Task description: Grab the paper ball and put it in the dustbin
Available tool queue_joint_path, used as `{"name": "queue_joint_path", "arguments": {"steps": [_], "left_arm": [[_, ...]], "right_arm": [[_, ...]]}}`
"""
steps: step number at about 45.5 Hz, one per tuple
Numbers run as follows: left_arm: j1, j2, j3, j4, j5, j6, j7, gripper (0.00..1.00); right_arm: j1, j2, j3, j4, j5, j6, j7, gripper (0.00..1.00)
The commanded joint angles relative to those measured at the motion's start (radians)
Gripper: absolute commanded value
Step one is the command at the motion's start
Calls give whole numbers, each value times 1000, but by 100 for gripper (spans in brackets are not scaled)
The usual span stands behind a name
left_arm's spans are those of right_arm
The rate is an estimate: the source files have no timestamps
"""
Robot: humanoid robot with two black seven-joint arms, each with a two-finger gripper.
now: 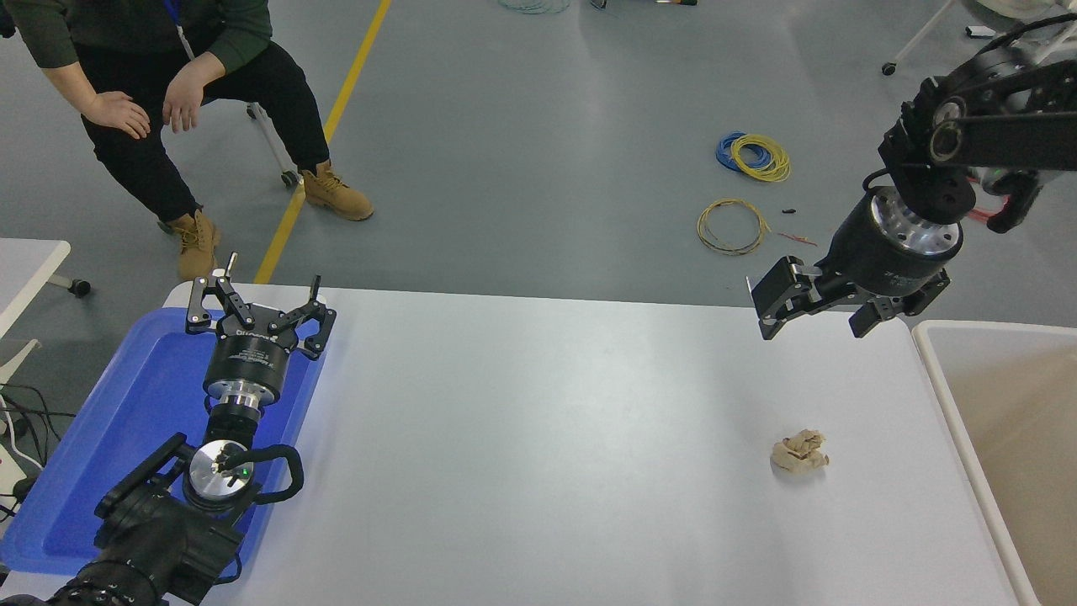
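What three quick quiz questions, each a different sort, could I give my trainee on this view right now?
1. True or false: the paper ball lies on the white table, held by no end effector.
2. Which end effector hangs above the table's far right corner? A) left end effector B) right end effector
3. Fill in: the dustbin stands at the table's ____ edge.

Key: 1 true; 2 B; 3 right.

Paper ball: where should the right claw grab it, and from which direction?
Take the paper ball across its lumpy middle, coming straight down from above. It lies alone on the table, clear of the dustbin, so either side has finger room. The right claw hangs open, up and behind it.
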Motion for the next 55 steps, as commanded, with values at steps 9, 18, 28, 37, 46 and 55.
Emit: {"name": "queue_joint_path", "arguments": {"steps": [9,18,28,37,46,55], "left_arm": [[0,-1,0,0,0,0,0,100],[0,0,0,0,0,-1,0,100],[0,-1,0,0,0,0,1,100],[0,0,0,0,0,0,0,100],[0,0,0,0,0,0,1,100],[0,0,0,0,0,0,1,100]], "right_arm": [[-2,2,1,0,0,0,0,100],[-4,1,3,-2,-1,0,0,100],[-4,-1,3,-8,-3,0,0,100],[-1,-1,3,-10,-3,0,2,100],[1,-4,6,-25,-3,0,2,100],[-10,-10,49,-33,-3,0,2,100]]}}
